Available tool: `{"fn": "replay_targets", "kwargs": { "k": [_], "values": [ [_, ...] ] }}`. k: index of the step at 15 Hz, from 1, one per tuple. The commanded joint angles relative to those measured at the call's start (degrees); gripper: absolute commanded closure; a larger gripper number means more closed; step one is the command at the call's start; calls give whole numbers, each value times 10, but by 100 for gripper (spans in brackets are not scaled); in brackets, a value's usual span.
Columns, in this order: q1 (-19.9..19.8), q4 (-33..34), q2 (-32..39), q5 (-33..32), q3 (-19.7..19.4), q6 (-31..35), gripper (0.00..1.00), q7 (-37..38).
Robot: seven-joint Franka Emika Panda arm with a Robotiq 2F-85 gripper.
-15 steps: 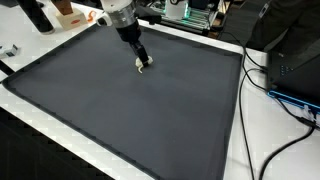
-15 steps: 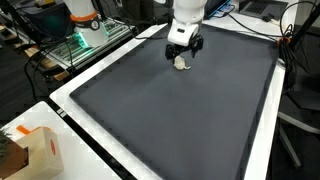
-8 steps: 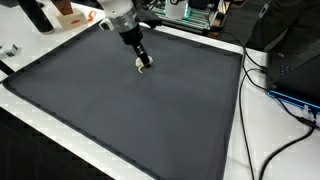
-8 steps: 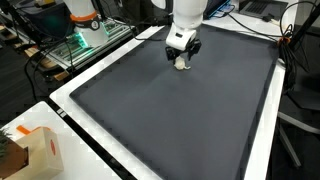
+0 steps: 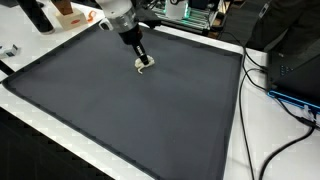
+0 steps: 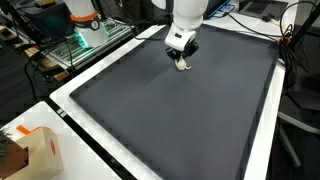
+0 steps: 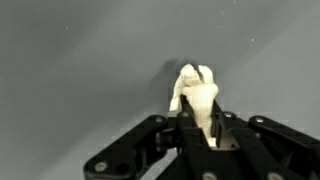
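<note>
A small cream-white soft object (image 7: 196,92), crumpled like a bit of cloth or a small figure, lies on the dark grey mat (image 5: 130,110). My gripper (image 7: 201,128) is shut on it: the black fingers pinch its lower end and the rest sticks out beyond them. In both exterior views the gripper (image 5: 143,63) (image 6: 182,58) reaches down to the mat's far part, with the white object (image 5: 145,65) (image 6: 183,65) at its tips, touching or just above the mat.
The mat (image 6: 170,110) has a white border on the table. An orange and white box (image 6: 40,150) stands near one corner. Electronics with green lights (image 6: 85,35) and cables (image 5: 270,80) sit along the table edges.
The jaws have shut on the white object, which lay between open fingers before. The arm has barely moved.
</note>
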Motion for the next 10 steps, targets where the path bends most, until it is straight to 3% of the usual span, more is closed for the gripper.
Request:
{"fn": "replay_targets", "kwargs": {
  "k": [1, 10],
  "values": [
    [11, 10, 5, 1, -12, -22, 96, 15],
    [12, 20, 5, -6, -18, -45, 97, 16]
  ]
}}
